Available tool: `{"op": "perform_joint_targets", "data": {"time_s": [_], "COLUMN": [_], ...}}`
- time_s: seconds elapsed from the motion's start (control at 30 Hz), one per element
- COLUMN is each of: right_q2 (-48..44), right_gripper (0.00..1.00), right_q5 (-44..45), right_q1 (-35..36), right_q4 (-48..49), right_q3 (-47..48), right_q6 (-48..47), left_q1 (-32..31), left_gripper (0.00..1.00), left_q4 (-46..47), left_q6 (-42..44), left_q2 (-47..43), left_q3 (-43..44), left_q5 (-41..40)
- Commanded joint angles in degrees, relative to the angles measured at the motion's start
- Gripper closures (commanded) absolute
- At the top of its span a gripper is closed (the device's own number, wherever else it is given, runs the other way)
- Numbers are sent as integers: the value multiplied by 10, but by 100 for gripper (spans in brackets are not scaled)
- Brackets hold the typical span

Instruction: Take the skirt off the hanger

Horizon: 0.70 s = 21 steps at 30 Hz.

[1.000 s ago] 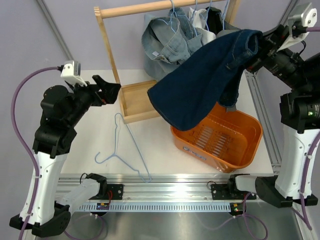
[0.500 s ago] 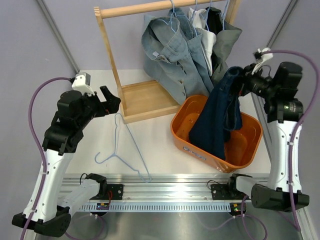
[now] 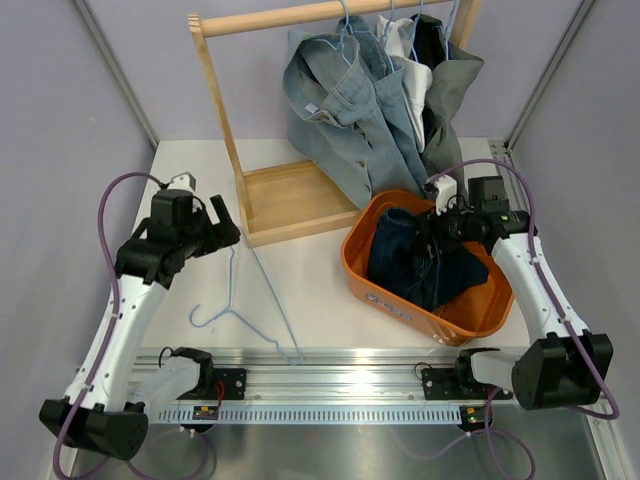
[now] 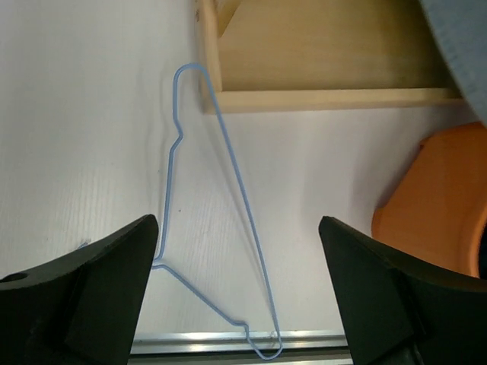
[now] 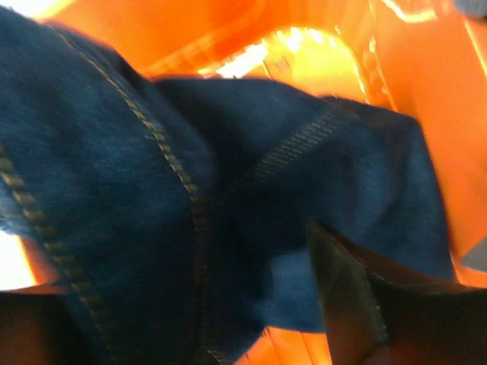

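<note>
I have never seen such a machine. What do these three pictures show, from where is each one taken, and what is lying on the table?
These are two robot arms, bolted at the near edge of a white table. The wide picture comes from a fixed camera above and behind them. The other two come from small cameras, one on each wrist. On the table lie a thin pale-blue hanger, with nothing on it, and an orange basket. The dark blue skirt lies bunched inside the basket. Behind stands a wooden rack on which a denim jacket and other clothes hang. The left fingers are open above the hanger and hold nothing. The right fingers are down on the skirt; whether they grip the cloth is not clear.
</note>
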Motion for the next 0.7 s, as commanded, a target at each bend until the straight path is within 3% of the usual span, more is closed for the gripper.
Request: {"op": "perform_joint_targets", "data": {"time_s": [0.0,0.1,0.23,0.43,0.67], "right_q2": [5,-11,8,22,-20], "right_gripper": [12,0,1,1,2], "right_q5": [44,21,-1,-80,-311], "right_q1": [-13,-31,-67,-75,-75], "right_q4": [-55,-83,-146,-213,-252], "right_q3": [54,102,228,314,305], "right_q6": [-98,-134,-191,-229,-255], "left_q1": [14,17,18,17,18], "left_gripper": [13,15,18,23,24], "left_q4": [-31,-32,-10,4,19], "left_q6": [-6,2,7,3,5], "left_q2": [49,82,150,234,275], "left_q3": [-13,-22,-35,-34,-43], "left_q5": [-7,-7,8,8,-22]}}
